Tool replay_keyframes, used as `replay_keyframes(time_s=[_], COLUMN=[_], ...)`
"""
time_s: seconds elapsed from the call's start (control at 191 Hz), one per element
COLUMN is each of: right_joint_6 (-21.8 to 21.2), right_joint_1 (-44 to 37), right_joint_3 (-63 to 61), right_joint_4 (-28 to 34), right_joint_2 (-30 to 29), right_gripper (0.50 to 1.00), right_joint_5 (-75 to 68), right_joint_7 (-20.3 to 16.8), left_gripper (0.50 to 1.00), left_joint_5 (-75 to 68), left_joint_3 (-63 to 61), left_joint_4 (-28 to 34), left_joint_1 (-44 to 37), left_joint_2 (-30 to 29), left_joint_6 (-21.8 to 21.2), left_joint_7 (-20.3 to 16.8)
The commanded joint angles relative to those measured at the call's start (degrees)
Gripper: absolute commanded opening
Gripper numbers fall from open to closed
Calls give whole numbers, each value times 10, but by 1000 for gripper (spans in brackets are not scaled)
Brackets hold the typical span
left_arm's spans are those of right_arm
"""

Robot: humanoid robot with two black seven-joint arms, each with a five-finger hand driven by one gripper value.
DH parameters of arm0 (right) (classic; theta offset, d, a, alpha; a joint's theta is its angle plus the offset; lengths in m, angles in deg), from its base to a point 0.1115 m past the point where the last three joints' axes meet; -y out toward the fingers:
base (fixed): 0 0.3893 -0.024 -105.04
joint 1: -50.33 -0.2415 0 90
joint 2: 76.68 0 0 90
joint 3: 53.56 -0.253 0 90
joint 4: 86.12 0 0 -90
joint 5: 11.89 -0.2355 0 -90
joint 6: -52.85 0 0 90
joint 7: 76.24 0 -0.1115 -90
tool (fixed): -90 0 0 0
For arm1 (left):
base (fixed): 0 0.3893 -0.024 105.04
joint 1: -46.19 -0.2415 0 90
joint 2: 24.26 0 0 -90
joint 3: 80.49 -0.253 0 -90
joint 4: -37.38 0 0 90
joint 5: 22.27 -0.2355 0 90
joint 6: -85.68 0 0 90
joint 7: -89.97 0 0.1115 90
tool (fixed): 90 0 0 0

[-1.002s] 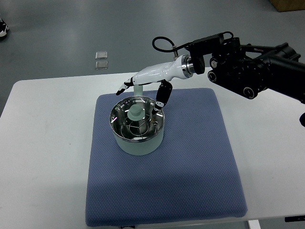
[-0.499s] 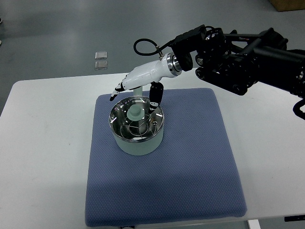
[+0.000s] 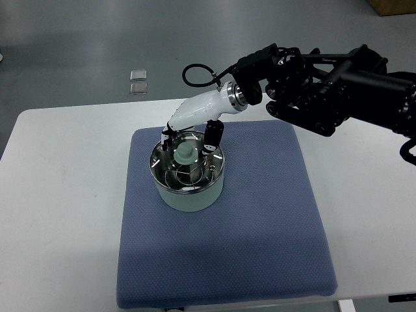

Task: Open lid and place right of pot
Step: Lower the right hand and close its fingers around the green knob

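A pale green pot (image 3: pixel 188 195) stands on the blue mat (image 3: pixel 260 227), left of its middle. A glass lid with a steel rim (image 3: pixel 170 170) and a pale green knob (image 3: pixel 184 153) sits on the pot. My right hand (image 3: pixel 188 136) comes in from the right on a black arm (image 3: pixel 338 91). It hovers over the far side of the lid, fingers spread on either side of the knob and pointing down. It holds nothing. The left arm is out of view.
The mat lies on a white table (image 3: pixel 58 214). Two small clear squares (image 3: pixel 137 80) lie on the grey floor beyond the table's far edge. The mat to the right of the pot is bare.
My right hand has moved left and dropped toward the lid. Its fingers, stretched out flat before, now point down around the knob.
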Motion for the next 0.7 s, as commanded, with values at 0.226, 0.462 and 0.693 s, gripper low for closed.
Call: replay_keyframes(time_s=[0.226,0.462,0.693], right_joint_6=[6,10,22], right_joint_1=[0,6,14], right_joint_3=[1,1,1], right_joint_4=[0,0,0], right_joint_2=[-1,0,0], right_gripper=[676,652,564], right_joint_5=[-1,-1,-1], right_joint_7=[0,0,0], left_gripper=[1000,1000,1000], left_joint_5=[0,0,0], left_joint_3=[0,0,0], left_joint_4=[0,0,0], left_joint_1=[0,0,0], left_joint_2=[0,0,0], left_joint_6=[0,0,0], left_joint_7=[0,0,0])
